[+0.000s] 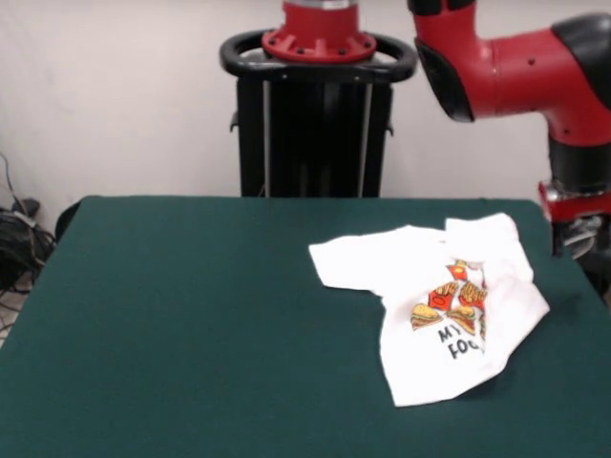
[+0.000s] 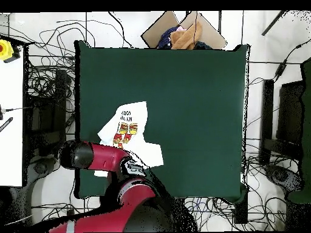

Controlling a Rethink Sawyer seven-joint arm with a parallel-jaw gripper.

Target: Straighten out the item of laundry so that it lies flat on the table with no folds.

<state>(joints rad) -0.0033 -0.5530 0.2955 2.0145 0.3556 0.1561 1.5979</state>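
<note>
The item of laundry, a white T-shirt (image 1: 420,286) with burger and fries prints, lies crumpled on the right part of the dark green table (image 1: 191,324). One side is folded over the print, so only "MY FOO" of the text shows. One sleeve spreads to the left. In the overhead view the shirt (image 2: 124,124) lies near the table's (image 2: 194,109) left edge, and the red arm (image 2: 97,156) covers its lower part. The arm comes down at the right edge of the front view, just beyond the shirt's far right corner. The gripper (image 1: 580,237) is mostly cut off there.
The black pedestal (image 1: 315,114) stands behind the table's far edge. Cables (image 1: 14,239) lie on the floor to the left. In the overhead view a cardboard box with cloth (image 2: 182,33) sits past the top edge, and a white bench (image 2: 12,121) stands at the left.
</note>
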